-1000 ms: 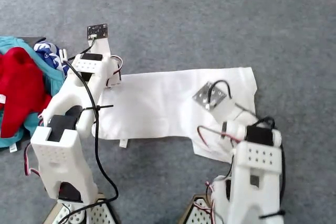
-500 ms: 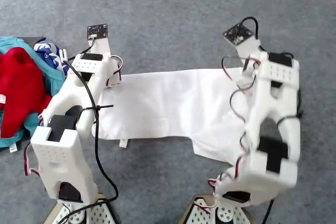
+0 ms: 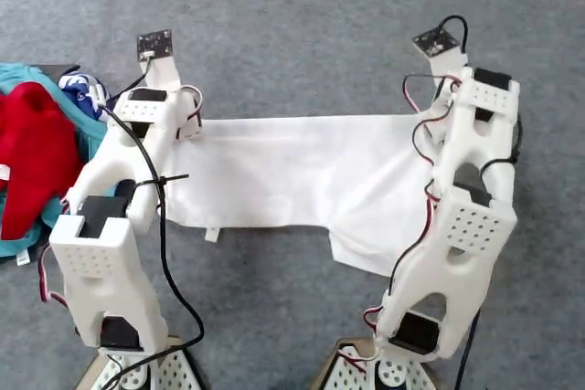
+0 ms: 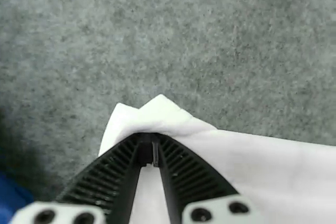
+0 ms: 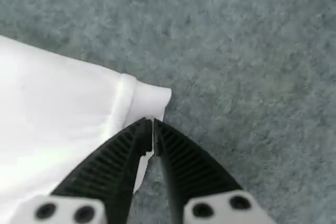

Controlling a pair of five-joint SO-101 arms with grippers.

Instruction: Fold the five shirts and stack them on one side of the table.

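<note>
Grey table (image 3: 302,34) carries white shirt (image 3: 292,180) spread flat mid-table btwn both arms: L gripper (image 4: 155,150) jaws clamped on its far-left corner, R gripper (image 5: 152,129) jaws clamped on its far-right corner.

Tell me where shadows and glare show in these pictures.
High view: even light, hardly any shadow; the white shirt is so bright that few creases show. Left wrist view: a dark shadow lies on the table beside the left pincer. Right wrist view: the shirt glares near the right pincer, its surface nearly featureless.
</note>
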